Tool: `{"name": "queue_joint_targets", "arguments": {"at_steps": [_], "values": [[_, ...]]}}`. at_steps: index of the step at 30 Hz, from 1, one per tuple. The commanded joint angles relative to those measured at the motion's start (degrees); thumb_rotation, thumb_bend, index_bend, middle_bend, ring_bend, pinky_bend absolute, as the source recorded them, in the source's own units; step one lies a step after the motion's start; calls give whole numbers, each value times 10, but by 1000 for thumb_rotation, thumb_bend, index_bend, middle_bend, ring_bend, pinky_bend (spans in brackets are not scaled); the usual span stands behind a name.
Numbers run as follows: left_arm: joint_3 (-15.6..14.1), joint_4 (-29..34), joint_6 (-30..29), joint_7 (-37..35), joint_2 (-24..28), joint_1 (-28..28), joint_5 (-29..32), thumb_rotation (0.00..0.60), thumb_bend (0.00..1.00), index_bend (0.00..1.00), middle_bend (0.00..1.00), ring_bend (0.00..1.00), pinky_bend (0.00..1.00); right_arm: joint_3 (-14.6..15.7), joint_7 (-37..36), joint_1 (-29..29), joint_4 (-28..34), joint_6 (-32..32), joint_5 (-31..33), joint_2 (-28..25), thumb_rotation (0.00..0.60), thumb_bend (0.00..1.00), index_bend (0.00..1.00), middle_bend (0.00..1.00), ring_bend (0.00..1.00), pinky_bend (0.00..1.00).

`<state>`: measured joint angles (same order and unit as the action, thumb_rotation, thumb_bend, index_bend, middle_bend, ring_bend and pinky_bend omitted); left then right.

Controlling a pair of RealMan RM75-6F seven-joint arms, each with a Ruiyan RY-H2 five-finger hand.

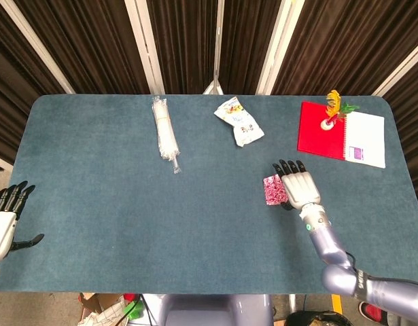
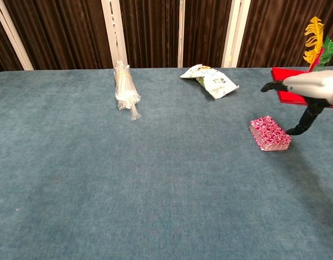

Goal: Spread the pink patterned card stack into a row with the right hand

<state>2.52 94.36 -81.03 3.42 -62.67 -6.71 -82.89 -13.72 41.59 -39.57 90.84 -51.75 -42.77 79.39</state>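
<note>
One pink patterned card stack (image 1: 273, 189), right of table (image 1: 93, 224) centre. One clear wrapped bundle (image 1: 165, 133), toward far edge. One white snack bag (image 1: 240, 120), far edge, mid. One red notebook (image 1: 341, 134) (open, white page showing), far right corner. One feathered ornament (image 1: 333, 109) on it. Two hands: left (image 1: 2, 221), right (image 1: 300, 187).

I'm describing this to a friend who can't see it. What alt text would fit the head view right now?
Seen from above, the robot's right hand, fingers apart, hovers just right of a pink patterned card stack on a blue table. Farther back lie a clear plastic bundle, a snack bag and a red notebook; the left hand sits open at the table's left edge.
</note>
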Motion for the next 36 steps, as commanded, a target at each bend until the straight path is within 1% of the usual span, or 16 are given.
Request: {"name": "queue_joint_targets", "arguments": {"at_steps": [1, 8, 18, 29, 32, 36], "values": [[0, 1, 2, -2, 1, -1, 1, 600, 0, 0, 0, 0, 0, 7, 7, -14, -25, 7, 21, 16, 600, 261, 0, 8, 0, 0], [0, 3, 8, -4, 2, -3, 5, 600, 0, 0, 0, 0, 0, 25, 5, -30, -55, 22, 47, 30, 600, 262, 0, 17, 0, 0], [0, 4, 13, -3, 2, -5, 10, 600, 0, 0, 0, 0, 0, 41, -6, -50, -83, 32, 51, 51, 600, 262, 3, 21, 0, 0], [0, 5, 15, -6, 4, -6, 13, 600, 0, 0, 0, 0, 0, 51, -15, -64, -112, 33, 59, 70, 600, 261, 109, 103, 0, 0], [0, 5, 16, -6, 4, -6, 14, 600, 0, 0, 0, 0, 0, 53, -17, -65, -119, 33, 63, 72, 600, 261, 149, 126, 0, 0], [0, 6, 18, -6, 5, -6, 15, 600, 0, 0, 0, 0, 0, 57, -21, -66, -127, 34, 67, 73, 600, 261, 221, 181, 12, 0]]}}
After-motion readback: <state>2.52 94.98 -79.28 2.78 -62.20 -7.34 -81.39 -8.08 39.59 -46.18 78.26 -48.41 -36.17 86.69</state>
